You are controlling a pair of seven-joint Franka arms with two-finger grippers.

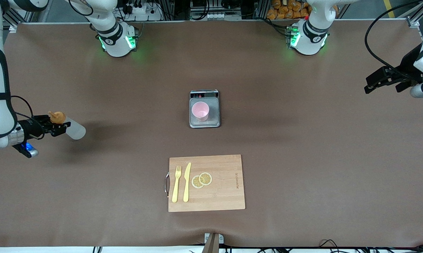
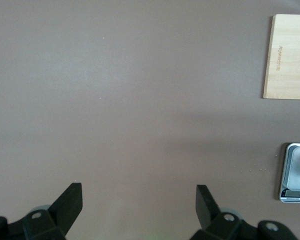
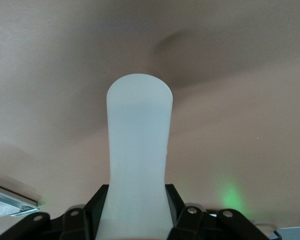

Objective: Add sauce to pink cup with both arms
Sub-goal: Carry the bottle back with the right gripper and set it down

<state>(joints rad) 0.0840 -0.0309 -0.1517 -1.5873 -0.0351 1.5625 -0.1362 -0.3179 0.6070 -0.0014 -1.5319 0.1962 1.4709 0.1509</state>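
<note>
Right gripper (image 1: 58, 127) clamps slim translucent sauce (image 1: 74, 129) — left gripper (image 2: 139, 205) agape.

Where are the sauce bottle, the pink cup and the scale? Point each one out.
sauce bottle (image 1: 75, 129): front view, on its whitish body past the right gripper (image 1: 61, 127).
pink cup (image 1: 200, 111): front view, inside its open rim.
scale (image 1: 214, 117): front view, bare steel platform beside the cup.
</note>
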